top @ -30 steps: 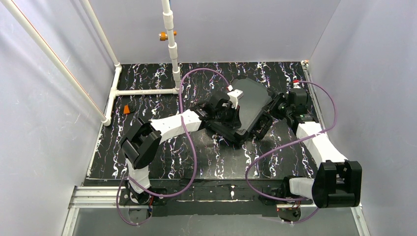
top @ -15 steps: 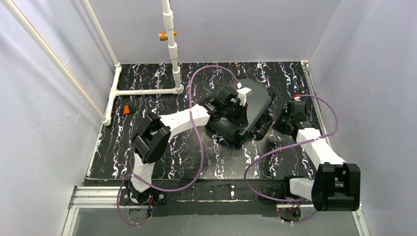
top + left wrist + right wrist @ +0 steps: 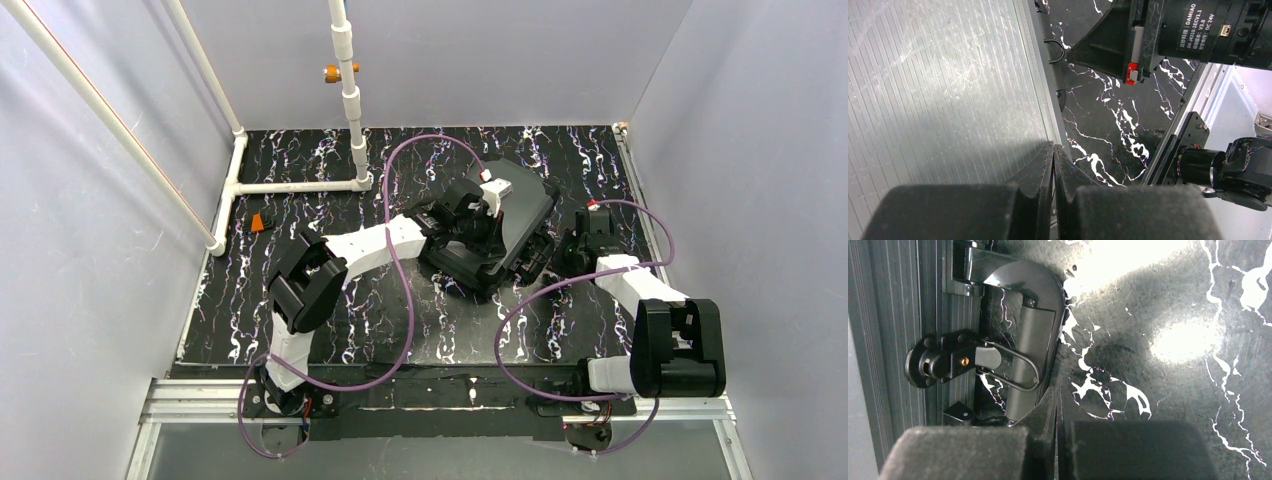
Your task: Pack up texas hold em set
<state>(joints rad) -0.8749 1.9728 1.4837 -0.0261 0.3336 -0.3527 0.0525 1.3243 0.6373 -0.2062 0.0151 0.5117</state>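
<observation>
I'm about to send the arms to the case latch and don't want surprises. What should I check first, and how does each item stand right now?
1. Case closed: ok.
2. Left gripper shut, at the edge of the ribbed lid: ok.
3. Right gripper shut, empty, near the handle: ok.
4. Latch fastened: cannot tell; its wire loop lies over the handle.
5. Everything packed: cannot tell; a small orange item lies on the table, left of the case.

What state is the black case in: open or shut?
Shut: the case shows only its ribbed lid, lying flat, nothing of the inside. Whether its latch is fastened cannot be told.
</observation>
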